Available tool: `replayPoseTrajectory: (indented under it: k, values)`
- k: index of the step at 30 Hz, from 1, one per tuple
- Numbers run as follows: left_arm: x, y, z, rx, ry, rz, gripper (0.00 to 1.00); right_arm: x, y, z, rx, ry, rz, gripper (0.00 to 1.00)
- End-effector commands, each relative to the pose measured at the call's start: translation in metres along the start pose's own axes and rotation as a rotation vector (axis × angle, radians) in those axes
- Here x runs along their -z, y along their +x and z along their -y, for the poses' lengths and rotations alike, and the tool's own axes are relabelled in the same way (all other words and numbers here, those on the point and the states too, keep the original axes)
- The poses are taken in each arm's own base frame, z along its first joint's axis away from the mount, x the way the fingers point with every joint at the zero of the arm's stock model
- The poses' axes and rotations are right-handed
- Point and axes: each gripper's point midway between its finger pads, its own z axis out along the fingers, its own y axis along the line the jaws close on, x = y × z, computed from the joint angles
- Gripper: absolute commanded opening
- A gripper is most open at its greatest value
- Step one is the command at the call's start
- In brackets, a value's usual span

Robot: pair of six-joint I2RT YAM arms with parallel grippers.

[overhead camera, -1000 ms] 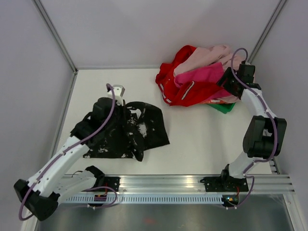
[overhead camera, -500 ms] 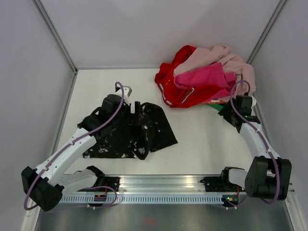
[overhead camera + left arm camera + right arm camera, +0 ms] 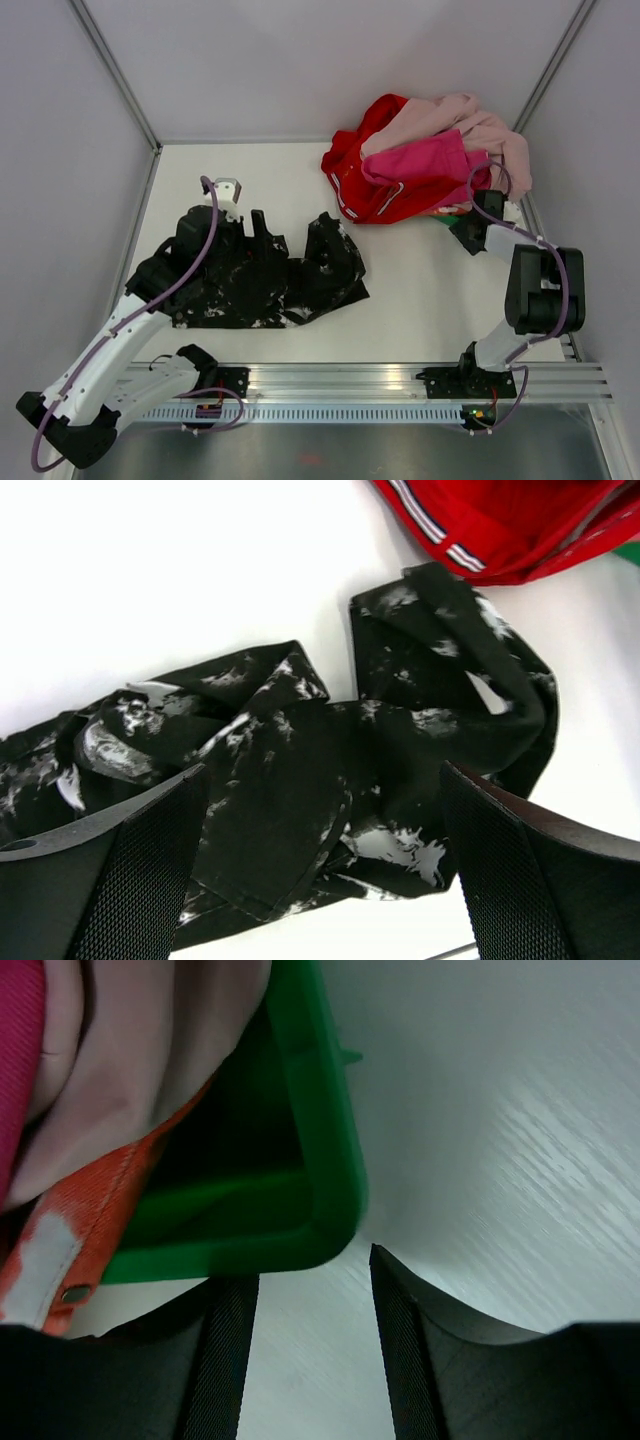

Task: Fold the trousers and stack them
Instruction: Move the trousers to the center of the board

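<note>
The trousers [image 3: 275,280], black with white blotches, lie crumpled on the left half of the white table [image 3: 420,290]. In the left wrist view the trousers [image 3: 300,770] fill the space under and ahead of the fingers. My left gripper [image 3: 258,245] hovers over their left part, jaws wide open, nothing held [image 3: 322,785]. My right gripper [image 3: 468,228] sits low at the right, beside the corner of a green container [image 3: 300,1220]. Its jaws [image 3: 310,1360] stand partly open with only bare table between them.
A heap of clothes, a red garment with white trim [image 3: 385,190] and pink pieces [image 3: 425,155], is piled at the back right over the green container [image 3: 452,214]. The red garment's edge [image 3: 500,530] lies just beyond the trousers. Walls close in on the left, back and right.
My left gripper opened, let go of the trousers and drew back to the left; the cloth spread rightward. My right arm came off the clothes heap down to the table, its jaws narrowing.
</note>
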Motion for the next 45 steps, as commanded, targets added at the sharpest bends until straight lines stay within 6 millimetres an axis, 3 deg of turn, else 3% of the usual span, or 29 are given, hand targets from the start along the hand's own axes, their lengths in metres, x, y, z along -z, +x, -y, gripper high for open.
replayPoseTrajectory:
  k: [1, 6, 7, 9, 10, 12, 13, 15, 16, 18, 19, 20, 22, 23, 25, 26, 28, 29, 31, 32, 33, 34, 35, 36, 37, 38, 40, 41, 45]
  values:
    - [-0.001, 0.009, -0.014, -0.001, -0.079, -0.023, 1.00, -0.019, -0.037, -0.022, -0.054, -0.001, 0.106, 0.55]
    - [-0.009, 0.015, -0.018, -0.024, -0.108, -0.051, 1.00, -0.034, -0.081, -0.023, -0.080, 0.065, 0.205, 0.54]
    - [-0.014, 0.019, -0.018, -0.036, -0.114, -0.070, 1.00, -0.033, -0.101, -0.025, -0.092, 0.075, 0.251, 0.55]
    - [-0.021, 0.021, -0.019, -0.046, -0.123, -0.082, 1.00, -0.044, -0.113, -0.020, -0.088, 0.105, 0.270, 0.55]
    - [-0.025, 0.023, -0.019, -0.055, -0.128, -0.094, 1.00, -0.045, -0.134, -0.024, -0.107, 0.099, 0.300, 0.55]
    - [-0.038, 0.032, -0.019, -0.074, -0.142, -0.140, 1.00, -0.063, -0.139, -0.021, -0.099, 0.117, 0.277, 0.55]
    - [-0.043, 0.034, -0.018, -0.082, -0.145, -0.150, 1.00, -0.064, -0.158, -0.028, -0.108, 0.107, 0.297, 0.55]
    - [-0.058, 0.043, -0.017, -0.095, -0.154, -0.192, 1.00, -0.080, -0.164, -0.026, -0.088, 0.123, 0.288, 0.55]
    - [-0.065, 0.042, -0.014, -0.096, -0.146, -0.189, 1.00, -0.080, -0.181, -0.033, -0.097, 0.105, 0.316, 0.55]
    - [-0.083, 0.046, -0.005, -0.095, -0.126, -0.215, 1.00, -0.093, -0.186, -0.036, -0.081, 0.087, 0.299, 0.55]
    - [-0.089, 0.045, -0.001, -0.089, -0.112, -0.216, 1.00, -0.090, -0.202, -0.043, -0.076, 0.061, 0.316, 0.55]
    - [-0.098, 0.036, 0.009, -0.071, -0.082, -0.188, 1.00, -0.093, -0.205, -0.046, -0.065, 0.046, 0.305, 0.55]
    - [-0.119, 0.039, 0.017, -0.037, -0.075, -0.200, 1.00, -0.086, -0.207, -0.059, -0.024, -0.011, 0.283, 0.55]
    - [-0.128, 0.027, 0.029, -0.014, -0.038, -0.170, 1.00, -0.074, -0.210, -0.069, -0.013, -0.059, 0.284, 0.56]
    - [-0.153, 0.034, 0.041, 0.011, -0.015, -0.202, 1.00, -0.059, -0.199, -0.087, 0.049, -0.173, 0.231, 0.58]
    - [-0.162, 0.018, 0.053, 0.025, 0.021, -0.166, 1.00, -0.036, -0.203, -0.097, 0.058, -0.225, 0.237, 0.61]
    - [-0.187, 0.028, 0.065, 0.036, 0.058, -0.202, 1.00, -0.018, -0.179, -0.102, 0.077, -0.307, 0.170, 0.66]
    - [-0.196, 0.012, 0.074, 0.049, 0.075, -0.172, 1.00, 0.011, -0.181, -0.111, 0.087, -0.361, 0.192, 0.71]
    - [-0.222, 0.022, 0.080, 0.047, 0.074, -0.203, 1.00, 0.028, -0.155, -0.105, 0.107, -0.381, 0.138, 0.75]
    - [-0.229, 0.007, 0.090, 0.054, 0.105, -0.180, 1.00, 0.057, -0.155, -0.110, 0.127, -0.422, 0.160, 0.80]
    - [-0.238, 0.004, 0.094, 0.054, 0.117, -0.175, 1.00, 0.062, -0.132, -0.105, 0.146, -0.414, 0.118, 0.82]
    - [-0.254, 0.001, 0.103, 0.067, 0.133, -0.169, 1.00, 0.089, -0.132, -0.111, 0.163, -0.457, 0.149, 0.87]
    - [-0.261, 0.002, 0.106, 0.075, 0.140, -0.176, 1.00, 0.096, -0.123, -0.111, 0.179, -0.473, 0.145, 0.89]
    - [-0.269, -0.012, 0.114, 0.091, 0.158, -0.143, 1.00, 0.108, -0.106, -0.113, 0.199, -0.498, 0.133, 0.91]
    - [-0.276, -0.013, 0.119, 0.105, 0.166, -0.145, 1.00, 0.112, -0.098, -0.114, 0.210, -0.510, 0.125, 0.94]
    - [-0.292, 0.004, 0.121, 0.113, 0.171, -0.184, 1.00, 0.113, -0.088, -0.114, 0.217, -0.516, 0.109, 0.95]
    - [-0.306, 0.000, 0.136, 0.161, 0.218, -0.183, 0.99, 0.109, -0.062, -0.115, 0.214, -0.533, 0.058, 0.95]
    - [-0.317, 0.016, 0.142, 0.190, 0.241, -0.221, 0.99, 0.104, -0.049, -0.115, 0.216, -0.534, 0.036, 0.96]
    - [-0.338, 0.024, 0.165, 0.267, 0.334, -0.238, 0.98, 0.076, -0.032, -0.119, 0.222, -0.480, 0.023, 0.98]
